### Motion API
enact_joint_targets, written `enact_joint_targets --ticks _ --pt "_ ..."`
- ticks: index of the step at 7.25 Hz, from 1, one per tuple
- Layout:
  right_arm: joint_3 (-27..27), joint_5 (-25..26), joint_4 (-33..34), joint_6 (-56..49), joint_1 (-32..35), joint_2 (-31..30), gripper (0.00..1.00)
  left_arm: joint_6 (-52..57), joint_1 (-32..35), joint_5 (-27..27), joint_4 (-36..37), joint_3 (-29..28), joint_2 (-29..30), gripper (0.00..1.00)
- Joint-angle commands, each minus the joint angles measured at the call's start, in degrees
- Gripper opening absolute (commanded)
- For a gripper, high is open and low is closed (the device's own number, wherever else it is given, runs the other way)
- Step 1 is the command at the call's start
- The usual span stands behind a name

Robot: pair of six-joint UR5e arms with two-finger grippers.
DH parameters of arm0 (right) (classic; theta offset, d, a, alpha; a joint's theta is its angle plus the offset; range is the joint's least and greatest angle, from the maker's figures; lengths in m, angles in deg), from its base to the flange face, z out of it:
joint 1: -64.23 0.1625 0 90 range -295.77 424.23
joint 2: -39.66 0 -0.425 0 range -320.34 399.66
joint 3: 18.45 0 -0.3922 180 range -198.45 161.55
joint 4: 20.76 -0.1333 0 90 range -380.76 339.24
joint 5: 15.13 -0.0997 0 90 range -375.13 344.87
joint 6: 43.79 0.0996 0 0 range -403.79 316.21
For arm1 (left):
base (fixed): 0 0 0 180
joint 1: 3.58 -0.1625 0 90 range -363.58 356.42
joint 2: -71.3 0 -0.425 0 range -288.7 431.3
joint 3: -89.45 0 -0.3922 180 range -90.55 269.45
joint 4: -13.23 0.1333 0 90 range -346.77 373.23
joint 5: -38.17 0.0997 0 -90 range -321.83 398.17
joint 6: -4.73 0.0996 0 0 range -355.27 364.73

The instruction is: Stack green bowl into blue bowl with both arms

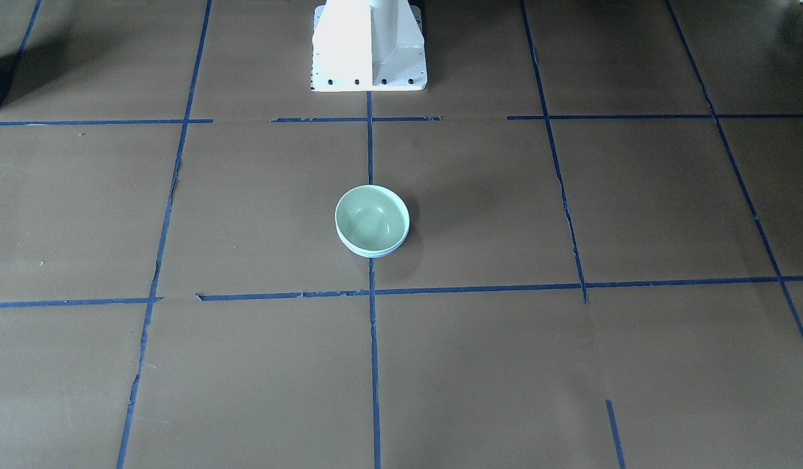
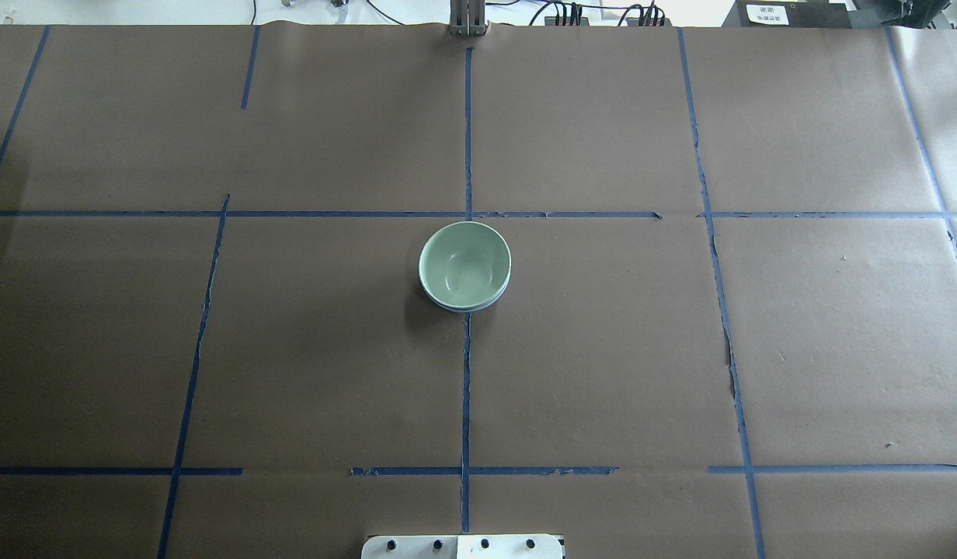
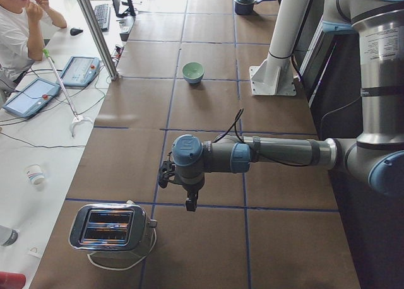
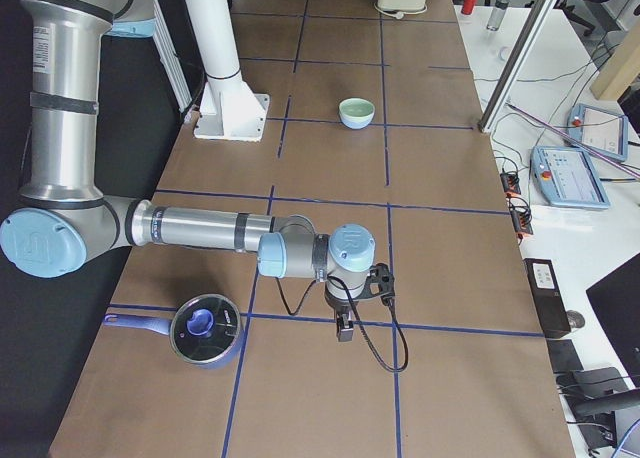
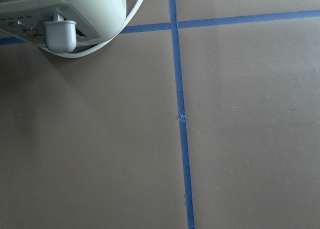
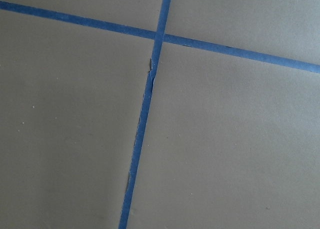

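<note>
The green bowl [image 1: 371, 218] sits upright inside the blue bowl [image 1: 374, 253], of which only a thin rim shows beneath it, at the table's middle on the centre tape line. Both also show in the overhead view: the green bowl [image 2: 464, 264] and the blue bowl's rim [image 2: 469, 309]. Neither gripper is near the bowls. My left gripper [image 3: 189, 205] hangs over the table's left end next to a toaster. My right gripper [image 4: 343, 330] hangs over the right end next to a pot. I cannot tell whether either is open or shut. The right wrist view shows only brown paper and tape.
A chrome toaster [image 3: 110, 229] stands at the table's left end, its lever and cord in the left wrist view [image 5: 60, 26]. A blue lidded pot [image 4: 205, 330] stands at the right end. The white pedestal [image 1: 369, 45] is behind the bowls. An operator [image 3: 19, 30] sits beside the table.
</note>
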Motion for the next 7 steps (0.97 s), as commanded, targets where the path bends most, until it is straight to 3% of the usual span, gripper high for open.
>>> enact_joint_targets --ticks 1,7 --pt "0.1 0.0 -0.7 0.1 0.0 -0.1 1.00 0.0 0.0 0.0 0.0 0.2 0.1 1.00" --pt "-1.0 -0.1 -6.5 0.1 0.1 -1.0 1.00 -0.2 -0.1 0.1 0.1 0.3 0.0 1.00"
